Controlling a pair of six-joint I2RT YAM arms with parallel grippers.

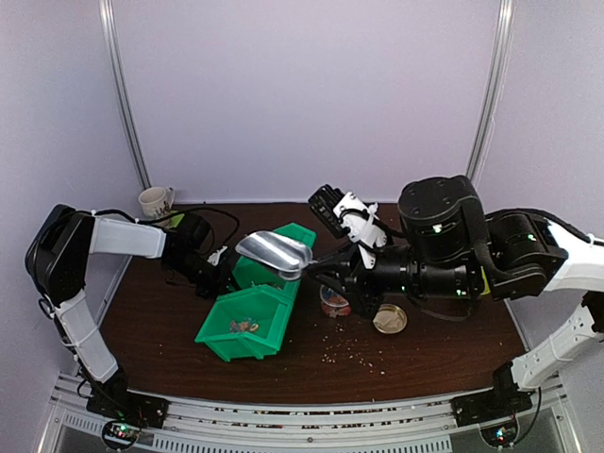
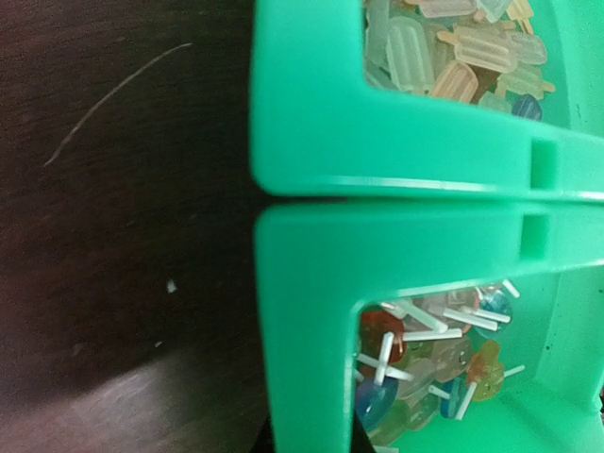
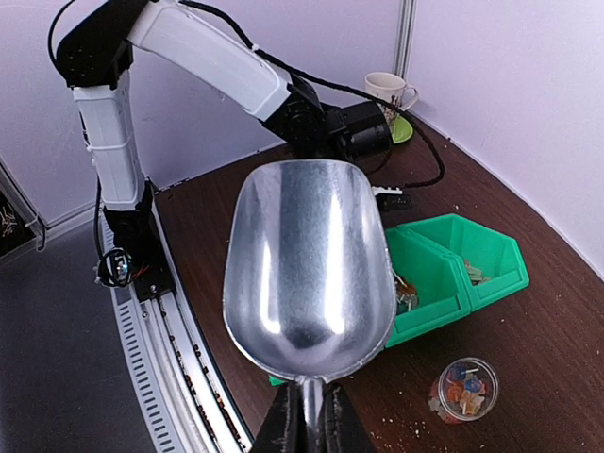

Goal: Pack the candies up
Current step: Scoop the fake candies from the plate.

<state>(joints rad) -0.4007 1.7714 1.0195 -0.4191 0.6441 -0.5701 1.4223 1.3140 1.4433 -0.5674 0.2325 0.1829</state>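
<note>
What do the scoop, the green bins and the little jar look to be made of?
The scoop looks like polished metal, going by its silvery sheen and streaked reflections. The green bins are likely moulded plastic: smooth, slightly glossy, uniform colour, thick rounded edges. The jar is clear plastic or glass, cannot tell which; its wall looks transparent around the candies.

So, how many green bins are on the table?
2. The near green bin lies in front; the far green bin touches it from behind, partly under the metal scoop.
</note>
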